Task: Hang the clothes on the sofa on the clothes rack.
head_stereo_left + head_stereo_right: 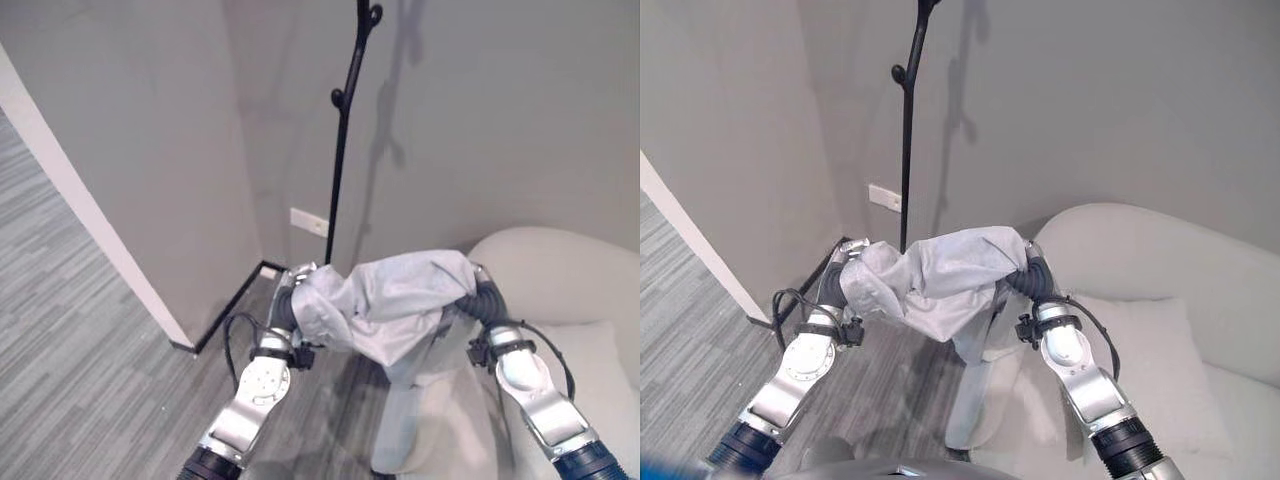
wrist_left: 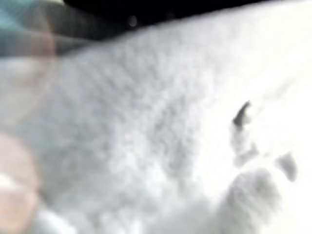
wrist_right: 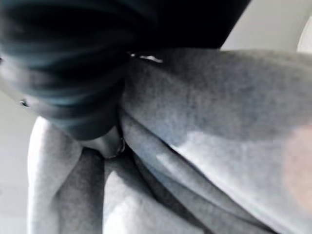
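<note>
Both robot hands, left [image 1: 292, 300] and right [image 1: 476, 290], are lifting the grey garment [image 1: 390, 305], grip untellable under cloth; trailing fabric at 6 o'clock is risking missing the clothes rack [image 1: 342, 130] hooks at 12 o'clock.

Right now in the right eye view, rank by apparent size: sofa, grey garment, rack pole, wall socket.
1. sofa
2. grey garment, held up between both arms, nearer the camera
3. rack pole, long but thin
4. wall socket
</note>
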Robot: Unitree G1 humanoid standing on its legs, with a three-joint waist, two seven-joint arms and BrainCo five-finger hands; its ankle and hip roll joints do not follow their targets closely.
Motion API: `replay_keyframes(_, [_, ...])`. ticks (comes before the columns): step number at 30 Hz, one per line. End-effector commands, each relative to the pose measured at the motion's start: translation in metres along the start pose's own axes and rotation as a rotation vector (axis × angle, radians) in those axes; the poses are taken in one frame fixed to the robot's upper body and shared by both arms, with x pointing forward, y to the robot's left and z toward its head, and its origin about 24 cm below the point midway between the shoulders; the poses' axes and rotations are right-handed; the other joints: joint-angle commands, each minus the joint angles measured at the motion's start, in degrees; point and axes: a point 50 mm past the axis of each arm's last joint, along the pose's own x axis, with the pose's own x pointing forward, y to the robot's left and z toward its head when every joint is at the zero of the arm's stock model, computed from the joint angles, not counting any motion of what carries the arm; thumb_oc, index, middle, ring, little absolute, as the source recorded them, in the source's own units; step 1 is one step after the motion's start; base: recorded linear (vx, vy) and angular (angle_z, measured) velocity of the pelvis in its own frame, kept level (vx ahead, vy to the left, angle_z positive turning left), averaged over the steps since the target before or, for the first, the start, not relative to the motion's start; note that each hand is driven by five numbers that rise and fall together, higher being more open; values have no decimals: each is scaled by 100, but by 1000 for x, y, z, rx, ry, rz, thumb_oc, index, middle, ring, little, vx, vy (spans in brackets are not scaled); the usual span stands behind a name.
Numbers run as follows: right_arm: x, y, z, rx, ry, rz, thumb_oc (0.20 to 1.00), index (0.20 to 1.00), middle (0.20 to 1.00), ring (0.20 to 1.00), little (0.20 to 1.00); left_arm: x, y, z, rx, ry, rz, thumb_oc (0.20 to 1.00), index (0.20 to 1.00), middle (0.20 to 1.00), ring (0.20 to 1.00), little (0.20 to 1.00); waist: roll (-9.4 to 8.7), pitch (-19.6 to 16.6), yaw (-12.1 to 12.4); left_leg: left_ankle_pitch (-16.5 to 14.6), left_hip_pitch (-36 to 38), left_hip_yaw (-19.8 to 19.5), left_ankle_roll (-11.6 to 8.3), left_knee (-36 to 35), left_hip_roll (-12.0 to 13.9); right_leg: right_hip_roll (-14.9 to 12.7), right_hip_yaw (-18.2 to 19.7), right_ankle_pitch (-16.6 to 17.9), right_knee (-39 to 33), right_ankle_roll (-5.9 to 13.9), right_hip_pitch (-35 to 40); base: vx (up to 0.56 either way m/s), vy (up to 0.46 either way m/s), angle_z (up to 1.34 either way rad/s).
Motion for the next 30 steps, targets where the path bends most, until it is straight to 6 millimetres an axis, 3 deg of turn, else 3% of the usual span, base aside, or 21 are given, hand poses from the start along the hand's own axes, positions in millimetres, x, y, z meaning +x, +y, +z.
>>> replay_keyframes(1, [15, -25, 17, -49, -112, -86, 200, 200, 200, 200, 200, 14, -7, 29, -84, -147, -17, 200, 200, 200, 200, 200, 140, -14, 218, 869, 110, 16, -160, -752, -39, -15, 167, -142, 88, 428, -44, 153, 70, -10])
replay_keyframes(3, [15, -25, 15, -53, -106, -92, 200, 200, 200, 200, 200, 15, -8, 29, -83, -153, -20, 200, 200, 200, 200, 200, 131, -10, 272, 921, 56, 0, -171, -770, -41, -22, 223, -197, 136, 443, 37, 221, 111, -24])
replay_keyframes(8, [8, -25, 2, -142, -60, -88, 200, 200, 200, 200, 200, 16, -6, 27, 31, -170, -27, 200, 200, 200, 200, 200, 55, -263, 266, 605, 328, 156, -42, -619, -77, -229, 373, -319, 233, 626, 282, 270, 168, -44])
replay_keyframes(12, [3, -42, -7, -322, -42, -185, 200, 200, 200, 200, 200, 22, 13, 38, 218, -280, 90, 200, 200, 200, 200, 200, 7, -431, 267, 305, 588, 417, 135, -590, -240, -541, 444, -163, 416, 881, 314, 237, 235, -24])
replay_keyframes(14, [4, -56, -1, -411, -59, -296, 200, 200, 200, 200, 200, 28, 30, 50, 375, -375, 189, 200, 200, 200, 200, 200, 77, -487, 222, 138, 914, 598, 374, -748, -444, -780, 519, 132, 1146, 1102, 23, 236, 378, -26])
replay_keyframes(15, [6, -62, 3, -454, -78, -345, 200, 200, 200, 200, 200, 31, 37, 56, 413, -409, 239, 200, 200, 200, 200, 200, 129, -446, 202, 82, 1043, 677, 495, -791, -531, -935, 508, 490, 1672, 1196, -181, 82, 229, -28])
replay_keyframes(16, [6, -62, 3, -456, -80, -347, 200, 200, 200, 200, 200, 31, 37, 57, 414, -411, 240, 200, 200, 200, 200, 200, 128, -441, 213, 119, 1031, 693, 511, -807, -537, -943, 527, 509, 1695, 1203, -219, 110, 285, -31])
replay_keyframes(17, [6, -71, 11, -498, -112, -439, 200, 200, 200, 200, 200, 34, 44, 66, 453, -468, 314, 200, 200, 200, 200, 200, 251, -377, 142, 53, 1260, 706, 644, -896, -607, -1039, 512, 902, 2436, 1220, -532, 111, 266, -19])
replay_keyframes(19, [7, -77, 24, -526, -167, -527, 200, 200, 200, 200, 200, 38, 52, 74, 508, -515, 398, 200, 200, 200, 200, 200, 432, -327, 52, -14, 1554, 717, 735, -1054, -611, -1213, 290, 987, 2983, 1149, -969, 218, 257, 12])
replay_keyframes(20, [7, -80, 35, -528, -216, -582, 200, 200, 200, 200, 200, 40, 54, 83, 526, -567, 439, 200, 200, 200, 200, 200, 495, -305, -95, -59, 1773, 600, 693, -1256, -650, -1108, 257, 644, 2682, 1052, -1334, 253, 55, 10])
replay_keyframes(22, [7, -86, 40, -525, -237, -623, 200, 200, 200, 200, 200, 40, 55, 89, 543, -600, 456, 200, 200, 200, 200, 200, 522, -299, -178, -35, 1801, 488, 650, -1306, -645, -993, 295, 550, 2271, 991, -1368, 186, -76, 6])
replay_keyframes(23, [10, -97, 48, -652, -285, -680, 200, 200, 200, 200, 200, 46, 51, 98, 662, -674, 435, 200, 200, 200, 200, 200, 457, -332, -318, -178, 1903, 382, 559, -1331, -648, -810, 574, 332, 1120, 1035, -1338, 133, -98, 46])
replay_keyframes(24, [11, -96, 49, -655, -287, -685, 200, 200, 200, 200, 200, 47, 51, 98, 665, -677, 437, 200, 200, 200, 200, 200, 459, -313, -320, -149, 1891, 380, 554, -1330, -643, -798, 554, 403, 1016, 1023, -1296, 233, -124, 79])
replay_keyframes(25, [2, -97, 57, -615, -330, -701, 200, 200, 200, 200, 200, 46, 59, 100, 607, -664, 508, 200, 200, 200, 200, 200, 407, -371, -402, -217, 1993, 337, 538, -1395, -621, -681, 856, 439, 689, 1083, -1124, 152, -69, 77])
replay_keyframes(26, [0, -99, 59, -630, -336, -705, 200, 200, 200, 200, 200, 45, 61, 104, 628, -691, 537, 200, 200, 200, 200, 200, 361, -495, -401, -220, 2037, 371, 521, -1438, -610, -662, 914, 448, 509, 1066, -1005, 234, -101, 59])
replay_keyframes(30, [1, -106, 75, -667, -424, -722, 200, 200, 200, 200, 200, 47, 63, 120, 650, -770, 573, 200, 200, 200, 200, 200, 381, -834, -353, -161, 2139, 361, 387, -1624, -476, -494, 893, 543, -39, 1034, -698, 184, -104, 26])
